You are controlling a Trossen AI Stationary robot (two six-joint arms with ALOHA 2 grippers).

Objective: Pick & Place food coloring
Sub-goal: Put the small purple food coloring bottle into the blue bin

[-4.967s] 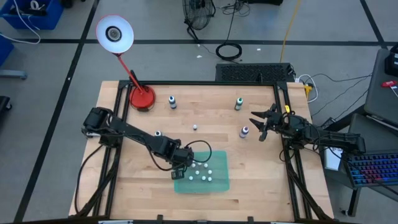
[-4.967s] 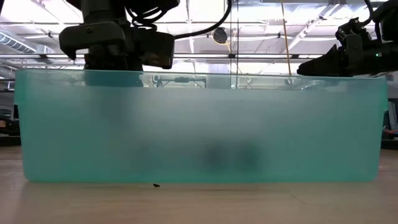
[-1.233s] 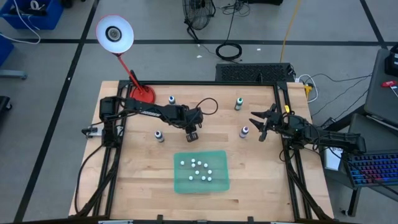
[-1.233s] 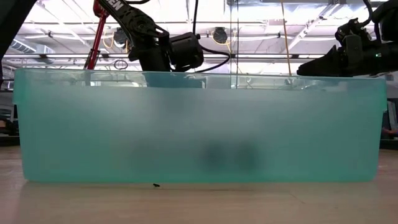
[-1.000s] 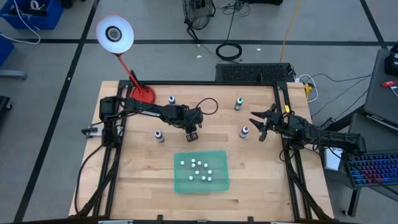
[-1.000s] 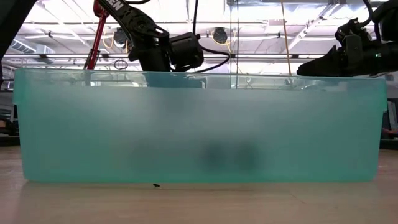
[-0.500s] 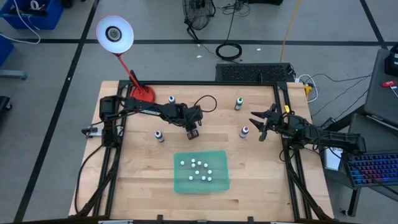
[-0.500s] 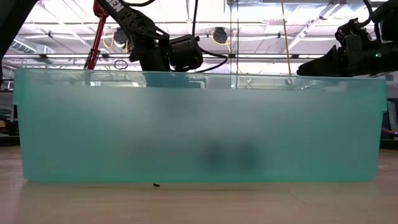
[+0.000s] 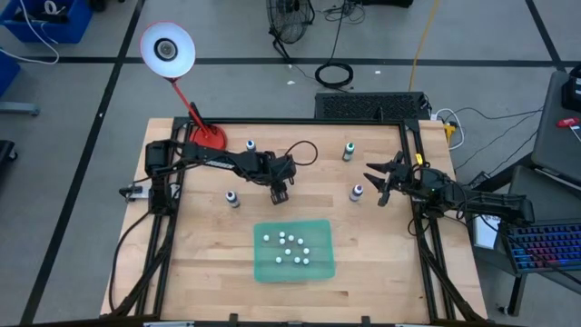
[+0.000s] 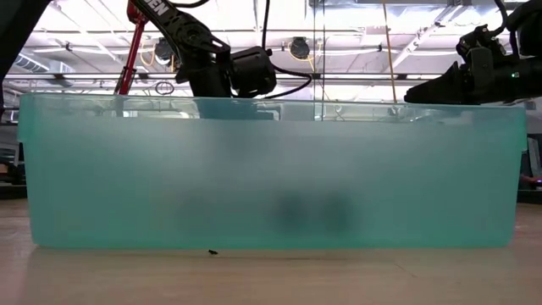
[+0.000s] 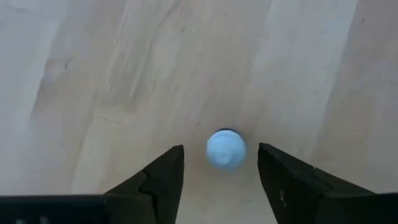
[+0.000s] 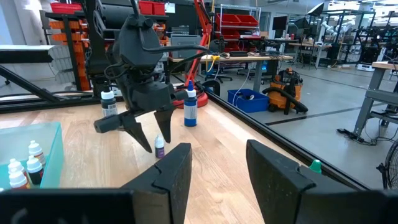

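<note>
My two arms, matte black, chunky jointed links, left arm [image 9: 218, 162] with a thin black cable looping off its wrist, right arm [image 9: 472, 198] same build, blunt wedge-shaped black fingers [image 11: 158, 180], no markings I can read

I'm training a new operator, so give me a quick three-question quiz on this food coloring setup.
1. True or false: the left pincer is open around a white bottle cap.
2. Where do the collected bottles stand? A on a plate; B in the teal bin; C in a drawer.
3. Fill in: the right pincer waits, open, beside a loose ____.
Key: 1 true; 2 B; 3 bottle.
</note>
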